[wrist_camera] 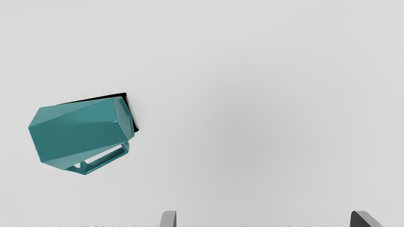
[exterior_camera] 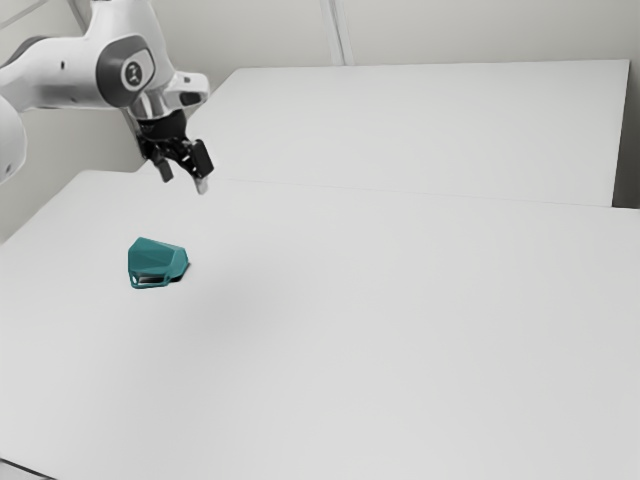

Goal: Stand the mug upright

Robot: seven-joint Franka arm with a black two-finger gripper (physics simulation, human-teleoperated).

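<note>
Gripper [wrist_camera: 264, 218]: spread wide, nothing gripped
Mug [wrist_camera: 79, 130]: tipped over, best pinched squarely across its body (handle [wrist_camera: 107, 160] avoided), then rotated slowly

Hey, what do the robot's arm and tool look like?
The arm has a smooth, rounded white shell, with a dark round cap at one joint bearing a small pale circular emblem. The tool is black and angular, and its two fingers show grey at their ends.

The white table [exterior_camera: 400, 330] bears a sideways mug [wrist_camera: 79, 132].
</note>
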